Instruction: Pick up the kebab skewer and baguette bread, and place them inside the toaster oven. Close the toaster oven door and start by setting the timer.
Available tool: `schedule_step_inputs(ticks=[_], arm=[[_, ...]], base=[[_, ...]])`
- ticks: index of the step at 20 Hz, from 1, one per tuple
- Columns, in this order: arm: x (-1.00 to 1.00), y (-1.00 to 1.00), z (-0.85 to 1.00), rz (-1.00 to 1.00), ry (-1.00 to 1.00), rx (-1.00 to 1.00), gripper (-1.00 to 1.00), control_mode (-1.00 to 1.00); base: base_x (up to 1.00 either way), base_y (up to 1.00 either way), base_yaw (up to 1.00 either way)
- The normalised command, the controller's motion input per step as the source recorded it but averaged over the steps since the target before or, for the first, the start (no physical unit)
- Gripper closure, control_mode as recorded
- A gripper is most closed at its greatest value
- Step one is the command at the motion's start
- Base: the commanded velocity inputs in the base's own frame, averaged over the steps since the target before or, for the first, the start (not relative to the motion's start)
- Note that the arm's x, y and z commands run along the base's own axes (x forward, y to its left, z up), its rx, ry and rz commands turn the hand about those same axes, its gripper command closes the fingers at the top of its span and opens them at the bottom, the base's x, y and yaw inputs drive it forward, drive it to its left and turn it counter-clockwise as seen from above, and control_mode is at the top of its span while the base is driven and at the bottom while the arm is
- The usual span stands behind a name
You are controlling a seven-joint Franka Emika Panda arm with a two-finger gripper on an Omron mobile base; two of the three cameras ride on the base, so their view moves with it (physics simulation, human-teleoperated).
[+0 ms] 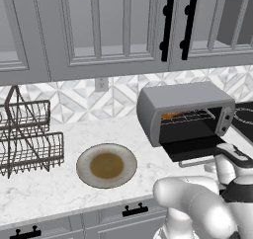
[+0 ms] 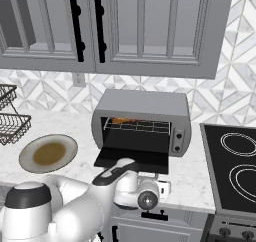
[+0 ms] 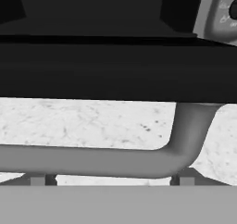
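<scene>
Hand view looks up close at the door [image 3: 115,70], hanging open, with its handle [image 3: 92,160] just above the gripper [image 3: 109,180], whose jaws are spread wide. Both base views show the oven [image 1: 185,112] near the tabletop's right end, a golden-orange lump, probably the bread [image 2: 122,120], on its rack, and a bare plate [image 1: 106,165] left of it. The step in hand seems to be closing the door; next, the gripper should catch or lift the bar. No skewer can be made out in the dark cavity.
</scene>
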Motion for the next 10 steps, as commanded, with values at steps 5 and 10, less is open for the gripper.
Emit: schedule_step_inputs(ticks=[5, 10], arm=[[0.32, 0.16, -0.04, 0.00, -0.01, 0.00, -1.00, -1.00], [0.15, 0.10, 0.26, 0.00, -0.06, 0.01, -1.00, -1.00]], base=[[0.00, 0.00, 0.00], [0.00, 0.00, 0.00]])
